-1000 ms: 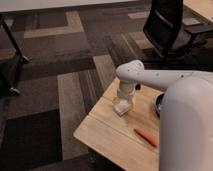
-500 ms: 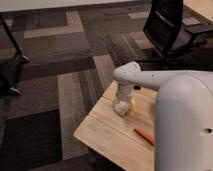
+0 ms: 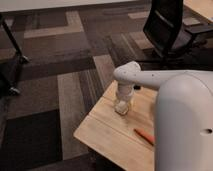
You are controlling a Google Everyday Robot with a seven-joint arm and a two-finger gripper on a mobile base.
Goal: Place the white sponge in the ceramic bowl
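My gripper (image 3: 122, 104) points straight down at the wooden table (image 3: 102, 130), near its left middle. A small pale cream block, the white sponge (image 3: 121, 108), sits right at the gripper's tip, on or just above the tabletop. I cannot tell whether the gripper holds it. The ceramic bowl is hidden, as my white arm (image 3: 182, 120) covers the right part of the table.
An orange-red object (image 3: 145, 136) lies on the table to the right of the gripper, towards the front. A black office chair (image 3: 167, 27) stands behind the table at the upper right. Patterned carpet lies to the left, with a dark stand (image 3: 12, 60) at the far left.
The gripper has stayed over the same spot by the sponge. My arm's bulk has swung left and now hides the dark object seen at the right one second ago.
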